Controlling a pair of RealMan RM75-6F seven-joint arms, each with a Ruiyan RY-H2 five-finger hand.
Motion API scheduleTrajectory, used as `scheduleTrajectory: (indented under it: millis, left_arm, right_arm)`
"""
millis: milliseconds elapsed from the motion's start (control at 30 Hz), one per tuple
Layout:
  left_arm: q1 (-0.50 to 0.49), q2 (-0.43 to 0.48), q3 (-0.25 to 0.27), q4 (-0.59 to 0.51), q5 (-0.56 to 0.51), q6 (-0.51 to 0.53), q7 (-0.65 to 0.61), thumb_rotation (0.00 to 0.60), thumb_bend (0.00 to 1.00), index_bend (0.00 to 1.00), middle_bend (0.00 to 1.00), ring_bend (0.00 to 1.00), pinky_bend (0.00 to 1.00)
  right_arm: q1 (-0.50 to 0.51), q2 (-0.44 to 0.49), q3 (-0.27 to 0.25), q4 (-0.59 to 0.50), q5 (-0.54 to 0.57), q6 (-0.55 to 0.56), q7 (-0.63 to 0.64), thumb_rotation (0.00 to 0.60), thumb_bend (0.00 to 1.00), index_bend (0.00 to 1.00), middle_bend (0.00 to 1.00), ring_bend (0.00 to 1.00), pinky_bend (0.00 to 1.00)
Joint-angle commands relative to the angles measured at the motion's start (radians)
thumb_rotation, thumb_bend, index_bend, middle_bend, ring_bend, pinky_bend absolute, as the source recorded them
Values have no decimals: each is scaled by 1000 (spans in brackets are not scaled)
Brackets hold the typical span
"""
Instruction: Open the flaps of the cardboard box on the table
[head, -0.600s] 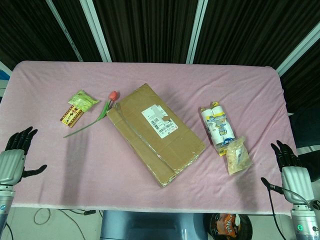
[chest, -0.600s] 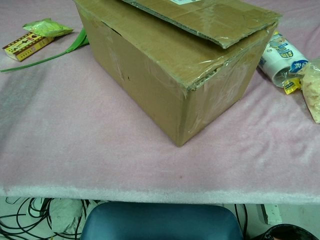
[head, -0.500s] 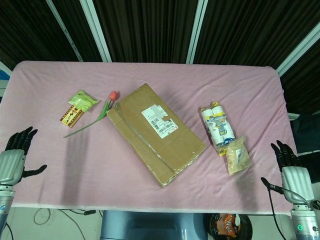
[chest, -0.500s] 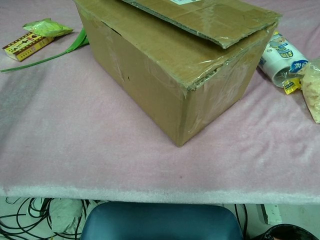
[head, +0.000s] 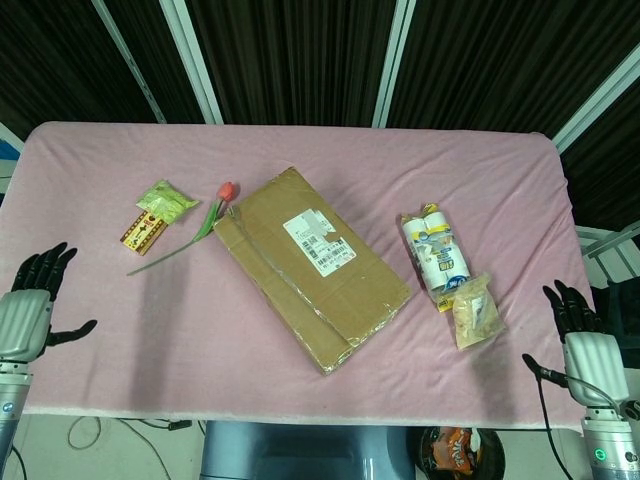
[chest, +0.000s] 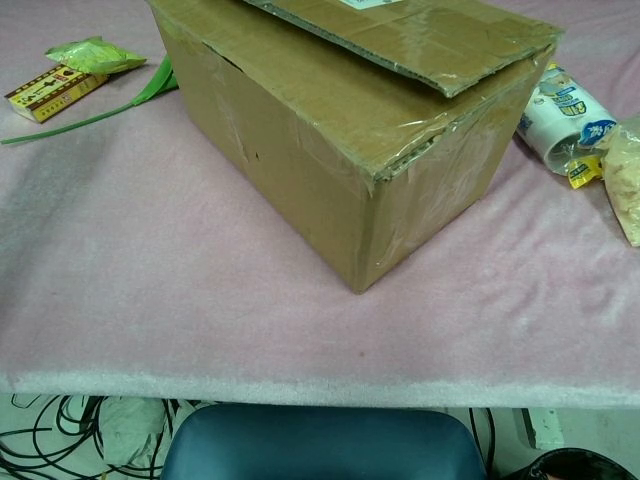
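The cardboard box (head: 312, 268) sits mid-counter (head: 300, 150) on the pink cover, turned at an angle, its flaps (chest: 420, 45) lying down flat, one edge lifted slightly. The left hand (head: 28, 305) hovers at the counter's near left edge and the right hand (head: 583, 345) at the near right corner, both well apart from the box, fingers spread, holding nothing.
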Motion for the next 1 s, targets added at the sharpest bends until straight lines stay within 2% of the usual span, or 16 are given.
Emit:
scheduleTrajectory:
  millis: [33,300,567,800,1000]
  left_arm:
    - [-52,11,-45,-31,-1,-25,48,600,104,0,0,0,0]
    - [-225,-2,-147,-75,-96,-197,201,600,116,0,0,0,0]
    - [-417,-91,-228,-54,-197,-337,345,600,175,0,0,0,0]
    - [-532,-183,-235,-10,-271,-400,431,600,182,0,0,0,0]
    - [-596,-247,-231,29,-303,-407,470,600,182,0,0,0,0]
  right_arm:
    - [3,-2,2,-3,3,-5,-2,600,225,0,0,0,219]
    - [15,-13,6,-7,25,-35,-3,600,224,0,0,0,220]
    - [16,-5,11,-19,55,-55,22,600,225,0,0,0,219]
    - [18,4,12,-32,70,-70,41,600,225,0,0,0,220]
    - [15,14,12,-38,78,-75,61,600,224,0,0,0,219]
